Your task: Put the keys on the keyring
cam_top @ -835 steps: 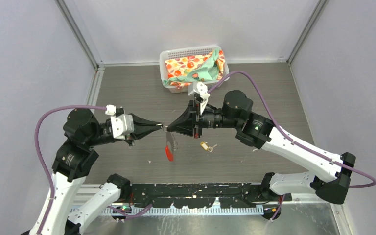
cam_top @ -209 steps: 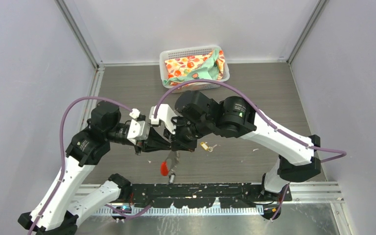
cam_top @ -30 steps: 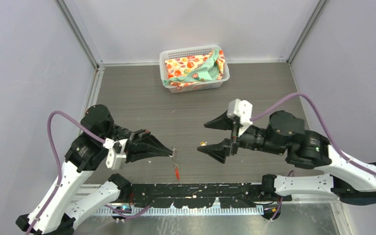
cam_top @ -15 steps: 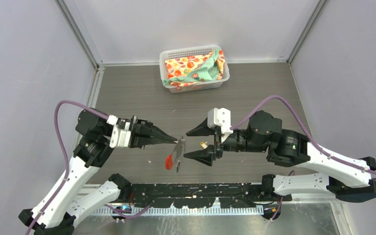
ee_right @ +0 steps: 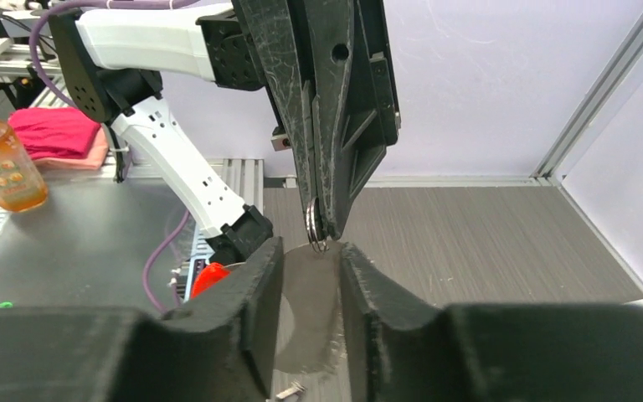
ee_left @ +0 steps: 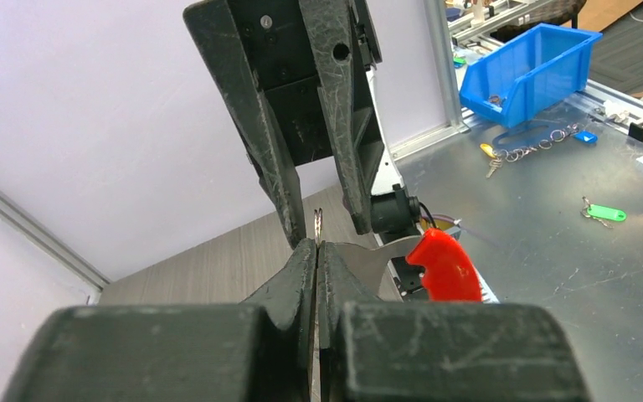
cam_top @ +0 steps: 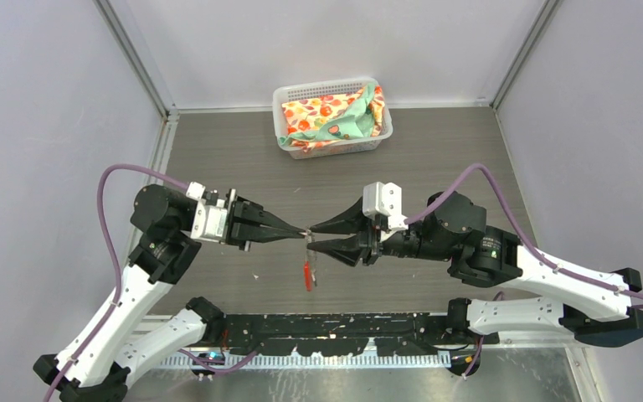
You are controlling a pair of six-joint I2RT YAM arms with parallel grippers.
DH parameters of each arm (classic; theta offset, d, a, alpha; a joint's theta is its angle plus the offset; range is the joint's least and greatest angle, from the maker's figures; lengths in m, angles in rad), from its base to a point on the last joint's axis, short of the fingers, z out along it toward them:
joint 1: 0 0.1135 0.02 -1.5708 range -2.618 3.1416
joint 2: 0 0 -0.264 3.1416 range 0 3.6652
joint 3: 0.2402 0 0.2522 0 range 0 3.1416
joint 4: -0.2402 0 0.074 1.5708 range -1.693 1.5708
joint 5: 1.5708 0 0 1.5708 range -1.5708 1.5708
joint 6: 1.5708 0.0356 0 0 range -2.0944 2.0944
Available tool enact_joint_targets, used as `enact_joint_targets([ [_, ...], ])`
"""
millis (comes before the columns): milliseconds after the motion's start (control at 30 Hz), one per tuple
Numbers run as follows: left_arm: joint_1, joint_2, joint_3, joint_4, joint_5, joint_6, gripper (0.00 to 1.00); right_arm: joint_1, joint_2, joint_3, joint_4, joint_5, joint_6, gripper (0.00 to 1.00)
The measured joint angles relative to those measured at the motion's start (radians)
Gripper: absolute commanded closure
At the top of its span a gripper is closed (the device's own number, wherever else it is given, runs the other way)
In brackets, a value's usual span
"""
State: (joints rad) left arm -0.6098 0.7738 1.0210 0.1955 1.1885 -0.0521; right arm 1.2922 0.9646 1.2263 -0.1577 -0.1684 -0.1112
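Closing: the right gripper (cam_top: 315,238) has met the left gripper (cam_top: 296,234) tip to tip, its jaws narrower than a moment ago but not yet together.
Left gripper: clamped on the curved silver metal keyring (ee_right: 316,224).
Keyring: between the right jaws, with its red oblong plastic tag (cam_top: 306,273) dangling.
Meaning: likely a second hold, with threading still ahead.

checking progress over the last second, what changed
The right gripper swung left and narrowed its jaws to either side of the keyring pinched by the left gripper, which shifted a little away from the bases. The left grip stayed shut; the basket did not move.
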Motion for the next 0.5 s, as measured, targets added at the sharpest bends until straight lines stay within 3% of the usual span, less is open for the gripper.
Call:
enact_joint_targets([
  [200,0.0,0.0,-0.012,0.003,-0.012,-0.002,1.0,0.0,0.0,0.0,0.014,0.002,0.0,0.79],
  [367,-0.001,0.0,-0.012,0.003,-0.016,-0.003,1.0,0.0,0.0,0.0,0.013,0.009,-0.003,0.98],
  [500,-0.001,-0.001,-0.012,0.002,-0.016,-0.02,1.0,0.0,0.003,0.009,0.003,0.018,-0.011,0.99],
])
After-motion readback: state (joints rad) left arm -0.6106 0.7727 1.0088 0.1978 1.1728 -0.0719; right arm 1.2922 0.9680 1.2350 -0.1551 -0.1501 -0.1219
